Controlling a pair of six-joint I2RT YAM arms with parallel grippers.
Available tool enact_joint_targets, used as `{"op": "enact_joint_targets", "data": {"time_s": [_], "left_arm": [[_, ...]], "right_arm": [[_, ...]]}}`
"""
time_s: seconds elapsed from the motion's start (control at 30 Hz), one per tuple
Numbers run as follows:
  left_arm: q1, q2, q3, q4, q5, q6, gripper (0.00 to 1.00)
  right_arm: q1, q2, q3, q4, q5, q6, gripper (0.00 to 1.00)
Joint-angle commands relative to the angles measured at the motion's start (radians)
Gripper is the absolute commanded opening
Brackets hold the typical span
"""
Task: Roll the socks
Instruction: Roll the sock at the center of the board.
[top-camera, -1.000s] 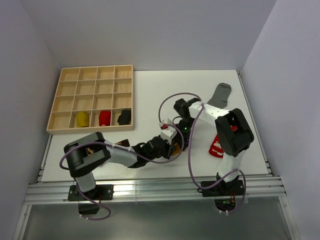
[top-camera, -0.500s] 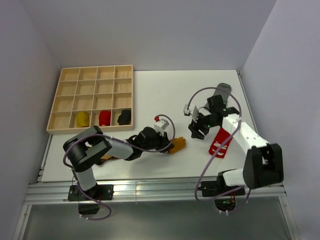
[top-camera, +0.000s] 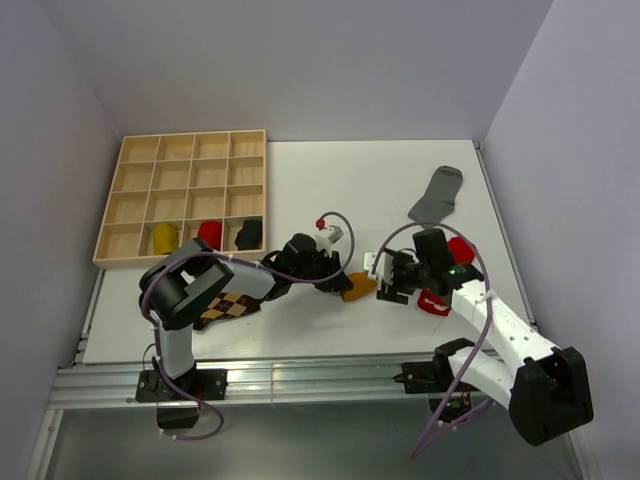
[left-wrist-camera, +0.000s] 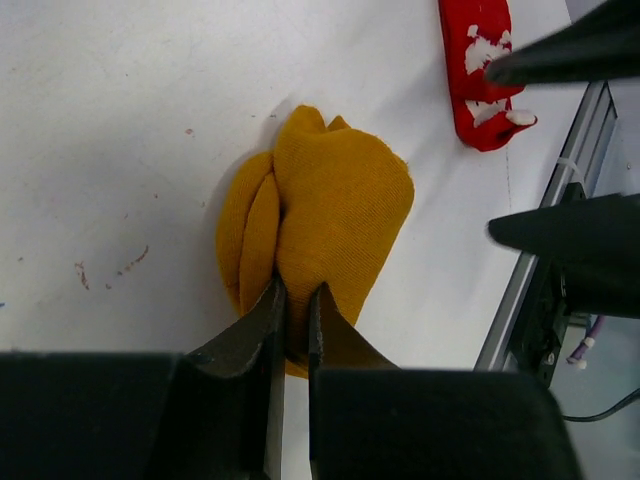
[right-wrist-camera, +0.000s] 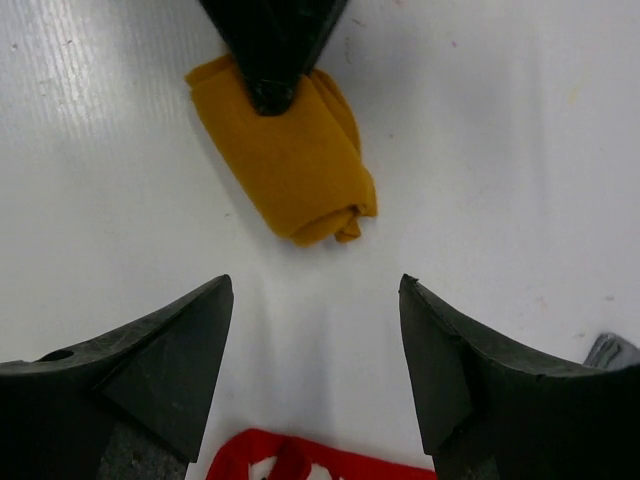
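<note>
Pinching the mustard sock (left-wrist-camera: 335, 200) roll with the left gripper (left-wrist-camera: 295, 300) near the middle of the table (top-camera: 300, 180), jaws clamped on a fold at one end, while the right gripper (right-wrist-camera: 310, 290) hovers just beside the other end, jaws spread wide and holding nothing. I reckon the trick is to hold that pinch steady so the roll doesn't spring loose, then bring the right fingers around the free end and tuck it snug, steering clear of the red sock (top-camera: 432, 303) lying close by. Can't make out any brand, label or writing anywhere; the white marks on the red one are just blotches.
</note>
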Motion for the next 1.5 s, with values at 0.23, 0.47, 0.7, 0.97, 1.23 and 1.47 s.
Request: {"op": "enact_joint_targets", "data": {"time_s": [0.23, 0.47, 0.7, 0.97, 1.23, 1.47], "left_arm": [[0.039, 0.117, 0.074, -0.251, 0.103, 0.024, 0.00], [0.057, 0.136, 0.114, -0.314, 0.154, 0.051, 0.00], [0.077, 0.165, 0.146, -0.348, 0.198, 0.057, 0.00], [0.100, 0.211, 0.184, -0.360, 0.272, 0.051, 0.00], [0.117, 0.202, 0.198, -0.355, 0.280, 0.038, 0.02], [0.115, 0.105, 0.149, -0.320, 0.143, 0.034, 0.25]], "right_arm": [[0.172, -0.042, -0.160, 0.260, 0.184, -0.100, 0.75], [0.190, 0.053, -0.129, 0.318, 0.224, -0.126, 0.75], [0.213, 0.104, -0.112, 0.338, 0.238, -0.131, 0.75], [0.232, 0.222, -0.068, 0.340, 0.267, -0.132, 0.73], [0.233, 0.392, 0.067, 0.214, 0.273, -0.097, 0.40], [0.230, 0.453, 0.156, 0.052, 0.264, -0.094, 0.25]]}}
